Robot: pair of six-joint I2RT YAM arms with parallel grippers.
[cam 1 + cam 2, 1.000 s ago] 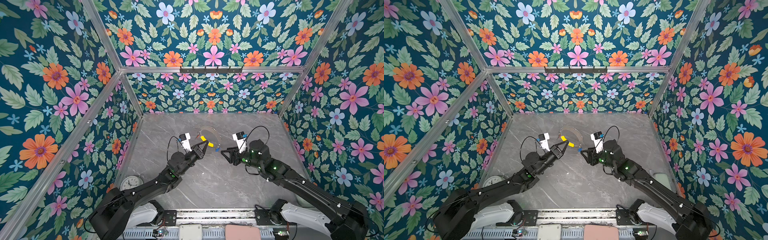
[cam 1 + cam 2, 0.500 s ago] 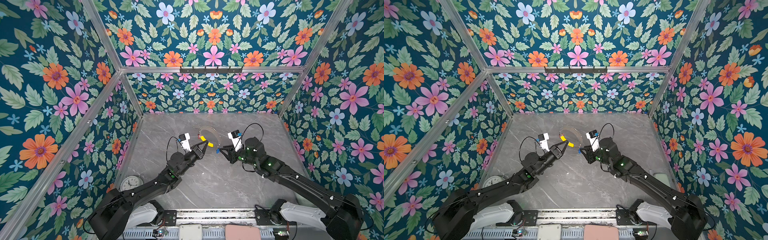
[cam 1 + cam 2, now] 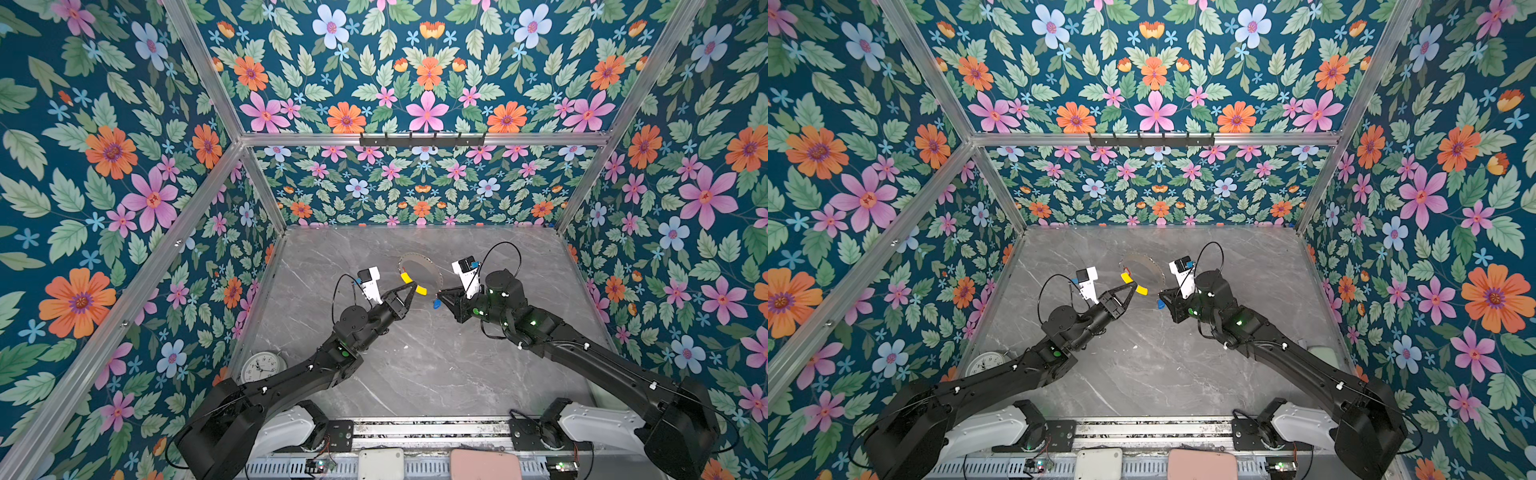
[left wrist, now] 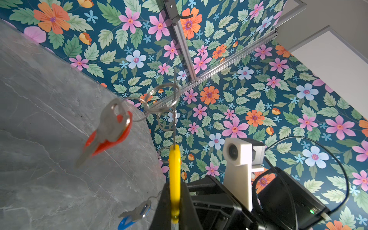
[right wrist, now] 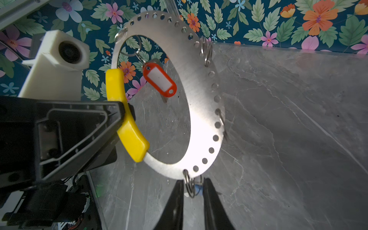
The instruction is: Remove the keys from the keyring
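The keyring (image 5: pixel 199 89) is up off the worktop (image 5: pixel 278 119), standing roughly on edge, with the left gripper (image 4: pixel 175 201) clamped tight on its yellow sleeve (image 5: pixel 119 89). The blue-tagged key (image 4: pixel 135 214) dangles off the arc facing the right arm, right between the narrow jaws of the right gripper (image 5: pixel 192 191), though I can't tell if they're actually pinching it. The red-tagged key (image 5: pixel 159 79) hangs from the far arc, so the right arm's way closer to blue.
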